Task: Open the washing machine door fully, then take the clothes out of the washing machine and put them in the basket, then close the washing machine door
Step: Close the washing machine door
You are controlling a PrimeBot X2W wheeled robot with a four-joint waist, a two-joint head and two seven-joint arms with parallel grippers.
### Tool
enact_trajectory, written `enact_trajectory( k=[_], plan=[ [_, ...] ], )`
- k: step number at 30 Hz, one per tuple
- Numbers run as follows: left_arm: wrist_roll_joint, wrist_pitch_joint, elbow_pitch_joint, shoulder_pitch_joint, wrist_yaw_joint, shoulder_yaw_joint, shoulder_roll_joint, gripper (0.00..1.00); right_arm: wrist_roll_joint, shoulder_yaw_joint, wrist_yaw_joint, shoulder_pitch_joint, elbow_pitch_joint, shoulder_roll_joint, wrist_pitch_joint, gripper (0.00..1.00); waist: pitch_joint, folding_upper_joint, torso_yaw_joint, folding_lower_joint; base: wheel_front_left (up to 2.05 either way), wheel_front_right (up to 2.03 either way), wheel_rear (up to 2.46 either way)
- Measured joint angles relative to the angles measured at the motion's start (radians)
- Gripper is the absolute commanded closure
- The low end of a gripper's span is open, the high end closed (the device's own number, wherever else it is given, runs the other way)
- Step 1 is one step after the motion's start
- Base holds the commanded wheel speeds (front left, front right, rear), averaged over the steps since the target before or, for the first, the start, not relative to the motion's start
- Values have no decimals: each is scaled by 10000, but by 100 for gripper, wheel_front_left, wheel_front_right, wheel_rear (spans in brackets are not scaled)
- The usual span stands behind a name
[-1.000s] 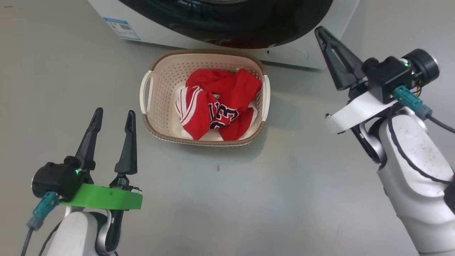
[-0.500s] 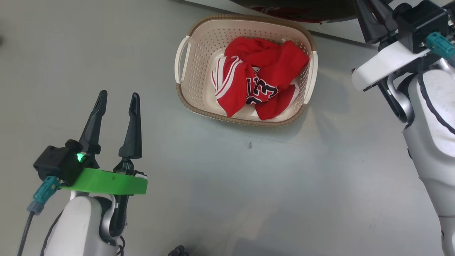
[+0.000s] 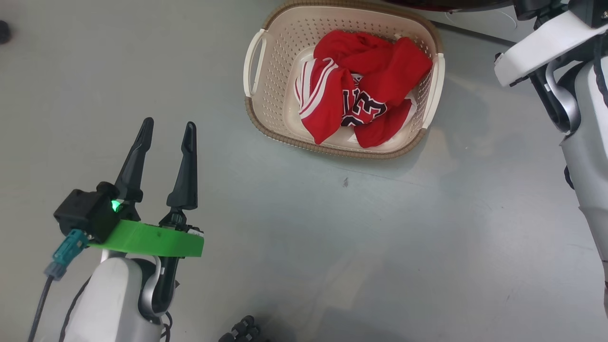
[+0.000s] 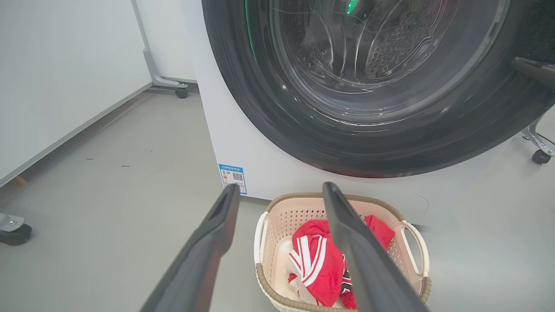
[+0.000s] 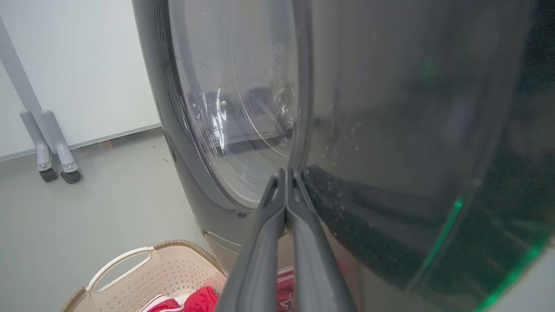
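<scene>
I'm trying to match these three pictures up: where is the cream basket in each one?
Head view: basket at top, right of centre.
Left wrist view: basket at bottom, right of centre.
Right wrist view: basket in the bottom left corner, cut off.
Shared landmark: the red clothes inside it.

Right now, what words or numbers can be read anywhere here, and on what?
"23": black number on the clothes in the basket; the lettering beside it is folded, unreadable.
Blue sticker on the washing machine: print too small to read.
</scene>
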Motion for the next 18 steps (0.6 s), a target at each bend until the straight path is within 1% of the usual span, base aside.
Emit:
enact_trajectory(
  k=[4,10,13,15,18],
  plan=[
    [-2,0,0,-29,0,-58,-2,0,82,13,86,-239,134,-15,-4,100,136,0,-19,0,0,0,0],
    [-73,0,4,-201,0,-88,-2,0,174,-247,82,-879,378,-65,-36,100,376,0,-39,0,0,0,0],
    [-75,0,42,-301,0,-161,-10,0,247,-577,-17,-1021,579,-146,-221,100,445,0,-31,0,0,0,0],
    [-94,0,52,-313,0,-161,-13,0,259,-623,-25,-1148,671,-161,-224,100,477,0,-24,0,0,0,0],
    [-102,0,102,-353,0,-201,-15,0,366,-708,-109,-1297,782,-8,-299,100,554,0,-21,0,0,0,0]
  ],
)
